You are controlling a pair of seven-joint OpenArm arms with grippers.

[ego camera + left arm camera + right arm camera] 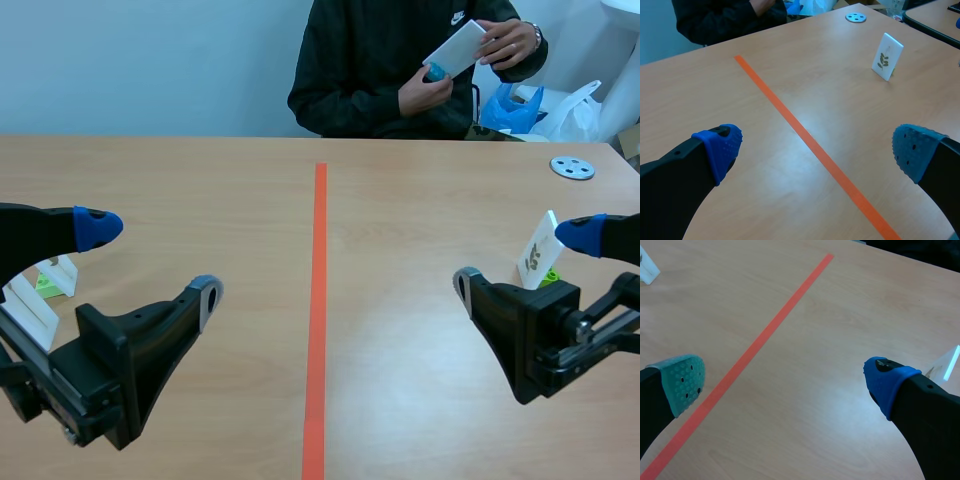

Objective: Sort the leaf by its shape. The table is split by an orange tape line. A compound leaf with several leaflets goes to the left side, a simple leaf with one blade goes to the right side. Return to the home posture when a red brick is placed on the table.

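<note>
A white card with a dark green leaf picture point(538, 255) stands upright on a green base on the right side of the table; it also shows in the left wrist view point(887, 56). My right gripper point(522, 258) hangs open just in front of it, with only the card's edge point(947, 365) in sight beside its blue finger. My left gripper point(153, 262) is open over the left side with nothing between its fingers point(720, 147). The orange tape line point(318, 300) runs down the middle. Across the table, a person holds another white card point(455, 48) in both hands.
Two white cards point(40, 295) on a green base stand at the left edge, behind my left arm. A grey disc point(572, 167) lies at the far right. A blue bag point(510, 108) and white bags sit past the table's far edge.
</note>
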